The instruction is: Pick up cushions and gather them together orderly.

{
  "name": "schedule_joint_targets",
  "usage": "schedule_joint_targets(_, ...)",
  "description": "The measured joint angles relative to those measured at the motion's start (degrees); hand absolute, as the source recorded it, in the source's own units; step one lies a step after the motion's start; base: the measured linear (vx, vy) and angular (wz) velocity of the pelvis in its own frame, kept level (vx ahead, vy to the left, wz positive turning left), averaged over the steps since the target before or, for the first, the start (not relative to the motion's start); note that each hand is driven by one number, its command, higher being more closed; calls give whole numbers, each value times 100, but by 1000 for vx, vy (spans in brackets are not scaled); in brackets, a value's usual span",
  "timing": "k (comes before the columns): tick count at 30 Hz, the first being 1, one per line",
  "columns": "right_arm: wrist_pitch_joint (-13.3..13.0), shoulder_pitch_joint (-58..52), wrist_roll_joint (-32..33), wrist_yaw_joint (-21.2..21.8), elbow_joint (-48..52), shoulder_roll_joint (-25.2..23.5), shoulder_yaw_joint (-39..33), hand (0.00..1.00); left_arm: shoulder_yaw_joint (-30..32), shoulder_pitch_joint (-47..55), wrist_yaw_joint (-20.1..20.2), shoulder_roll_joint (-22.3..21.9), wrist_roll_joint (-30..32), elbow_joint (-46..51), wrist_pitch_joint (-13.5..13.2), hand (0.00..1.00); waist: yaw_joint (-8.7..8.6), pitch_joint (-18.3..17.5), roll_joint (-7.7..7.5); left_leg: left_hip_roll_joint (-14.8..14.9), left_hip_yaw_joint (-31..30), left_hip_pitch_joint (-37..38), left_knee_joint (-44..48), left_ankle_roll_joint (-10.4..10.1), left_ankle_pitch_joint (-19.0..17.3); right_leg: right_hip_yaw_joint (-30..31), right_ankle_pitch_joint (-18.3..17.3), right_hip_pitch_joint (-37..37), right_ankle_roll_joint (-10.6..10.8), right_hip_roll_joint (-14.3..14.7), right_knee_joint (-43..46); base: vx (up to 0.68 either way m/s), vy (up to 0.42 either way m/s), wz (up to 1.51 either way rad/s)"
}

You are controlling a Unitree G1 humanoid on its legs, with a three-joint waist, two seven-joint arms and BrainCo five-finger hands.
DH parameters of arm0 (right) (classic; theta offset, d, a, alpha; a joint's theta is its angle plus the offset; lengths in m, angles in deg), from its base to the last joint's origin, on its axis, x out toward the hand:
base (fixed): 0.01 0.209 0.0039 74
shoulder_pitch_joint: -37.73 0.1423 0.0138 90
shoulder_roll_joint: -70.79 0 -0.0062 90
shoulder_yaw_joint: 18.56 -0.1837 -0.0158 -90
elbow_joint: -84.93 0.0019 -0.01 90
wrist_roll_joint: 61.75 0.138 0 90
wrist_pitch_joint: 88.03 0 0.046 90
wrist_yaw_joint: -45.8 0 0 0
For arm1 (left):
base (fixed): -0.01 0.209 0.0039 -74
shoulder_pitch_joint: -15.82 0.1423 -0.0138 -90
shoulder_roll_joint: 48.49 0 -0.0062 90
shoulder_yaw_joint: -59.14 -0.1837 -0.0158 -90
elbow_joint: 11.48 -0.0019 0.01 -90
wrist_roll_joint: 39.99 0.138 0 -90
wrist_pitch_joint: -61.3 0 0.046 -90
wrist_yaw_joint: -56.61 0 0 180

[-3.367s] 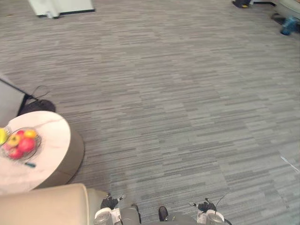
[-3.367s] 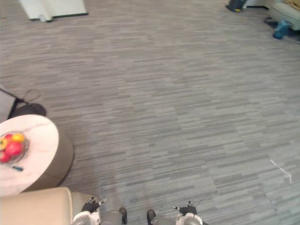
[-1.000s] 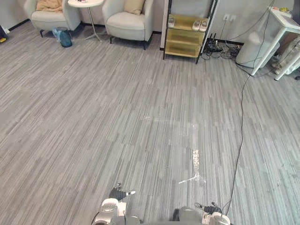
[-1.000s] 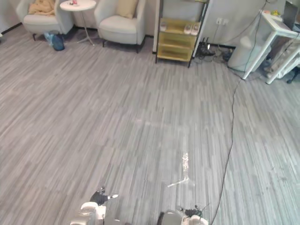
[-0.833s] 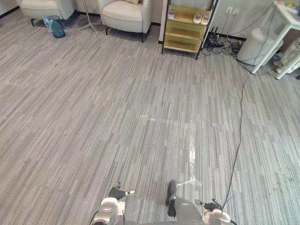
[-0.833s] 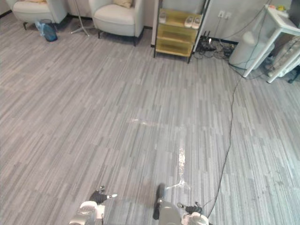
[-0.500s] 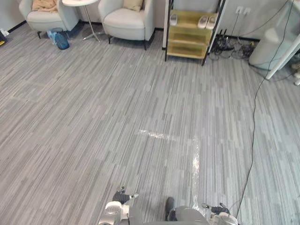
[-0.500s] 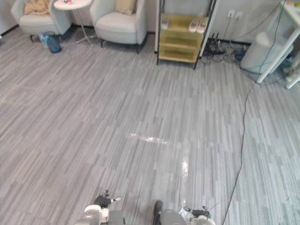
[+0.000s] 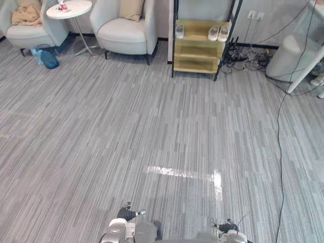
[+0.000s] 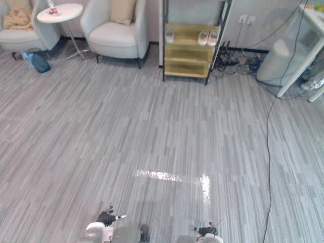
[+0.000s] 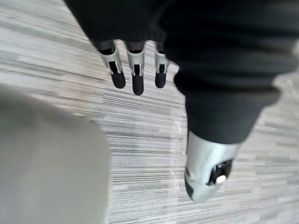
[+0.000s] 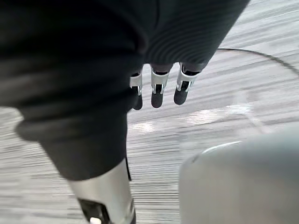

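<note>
A beige cushion (image 9: pixel 130 8) leans upright against the back of a white armchair (image 9: pixel 124 30) at the far side of the room. On a second armchair (image 9: pixel 35 33) at the far left lies a crumpled beige cushion or throw (image 9: pixel 28 15). My left hand (image 11: pixel 136 70) hangs over the grey floor, its fingers straight and nothing in it. My right hand (image 12: pixel 159 86) hangs the same way, open and holding nothing. Both hands are far from the armchairs.
A round white side table (image 9: pixel 69 8) stands between the armchairs, with a blue bag (image 9: pixel 48 58) on the floor beside it. A yellow shelf rack (image 9: pixel 200 45) with shoes stands at the back, and a white bin (image 9: pixel 286 58) to its right. Pale tape marks (image 9: pixel 182 173) cross the carpet.
The camera has swung from a round table with a fruit bowl to the armchairs and shelf, which keep shifting in view. Both hands still hang open.
</note>
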Motion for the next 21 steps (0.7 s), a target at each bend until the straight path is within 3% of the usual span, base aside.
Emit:
schedule_joint_targets(2, -11, 16, 3, 3, 11, -19, 8, 0, 1, 9, -51, -9, 5, 0, -2, 0, -73, 12, 36, 40, -112, 155, -95, -5, -3, -146, -13, -134, -89, 76, -568, 334, -53, 38)
schedule_joint_targets(3, -14, 46, 3, 5, 16, -16, 19, 0, -5, 9, -71, -10, 10, 5, -6, 0, -135, -16, -22, 112, -205, 220, -98, -79, -48, -178, 105, -233, -144, 189, -1281, 373, -117, 48)
schedule_joint_targets(4, -10, 60, 2, 7, 6, -19, 24, 0, -5, 12, -72, 8, 11, 5, -6, 0, -160, -18, -34, 102, -252, 256, -104, -151, -92, -166, 349, -270, -148, 249, -1775, 379, -128, 48)
schedule_joint_targets(5, 5, 19, -2, 11, -14, -33, 36, 0, -5, 47, -71, 66, 11, 5, -7, 0, -183, -96, -187, 10, -318, 282, -99, -285, -205, -38, 1169, -287, -279, 259, -2571, 478, -148, 32)
schedule_joint_targets(6, 5, -1, -2, 17, -28, 69, -41, 0, -9, 94, -62, -38, 25, -45, 10, 0, -199, -126, 10, 211, -551, 356, -42, -358, -333, -89, 1054, -170, -397, 460, -2536, 401, -118, 17)
schedule_joint_targets(9, 16, 5, 20, 2, -33, 187, -73, 0, -4, 55, -63, -148, 82, -44, 12, 0, -196, -83, 221, 428, -556, 307, 244, -407, -362, -166, 997, 102, -493, 662, -2888, 360, -142, -8)
schedule_joint_targets(11, 28, -33, 24, -12, -38, 205, -101, 0, 10, -7, -64, -188, 84, -29, 11, 0, -195, -63, 247, 522, -570, 16, 1111, -466, -357, -186, 984, 433, -516, 738, -3183, 325, -146, 9)
schedule_joint_targets(12, 25, -76, 49, -18, -9, 200, -89, 0, 52, -43, -59, -243, 86, 15, 8, 0, -185, -38, 233, 596, -559, -364, 2068, -655, -270, -188, 956, 705, -561, 735, -3365, 271, -88, 12)
schedule_joint_targets(14, 31, -111, 129, -27, -11, 199, -88, 0, 67, -39, -51, -340, 88, 106, -3, 0, -176, -5, 252, 722, -522, -857, 3122, -665, -520, -187, 912, 1051, -632, 734, -3522, 230, 5, 2)
schedule_joint_targets(15, 34, -115, 198, -33, -7, 194, -91, 0, 68, -21, -43, -359, 87, 149, 1, 0, -165, 8, 229, 748, -514, -1044, 3199, -631, -642, -165, 910, 1191, -635, 725, -3593, 197, 51, -16)
schedule_joint_targets(18, 34, -66, 225, -117, 12, 156, -181, 0, 68, -13, -26, -355, 86, 268, -1, 0, -70, 8, 228, 675, -594, -1494, 2159, -638, -702, 15, 860, 1360, -556, 522, -3661, 161, 160, -23)
schedule_joint_targets(19, 41, -124, 224, -133, 2, 167, -293, 0, 52, -11, -24, -372, 86, 267, -3, 0, -70, -26, 308, 585, -870, -1523, 1276, -707, -281, 37, 768, 1419, -330, 478, -3648, 144, 220, -12)
schedule_joint_targets(20, 51, -163, 222, -136, -18, 198, -312, 0, 45, 14, -22, -383, 85, 250, -8, 0, -53, -49, 375, 594, -994, -1519, 1039, -831, 242, 65, 717, 1418, -227, 510, -3638, 133, 209, -6)
schedule_joint_targets(21, 78, -223, 233, -133, -47, 99, -322, 0, 17, 33, -34, -335, 81, 224, -10, 0, -33, -117, 325, 456, -927, -1374, 880, -717, 220, 179, 679, 1431, -164, 391, -3629, 144, 200, -5)
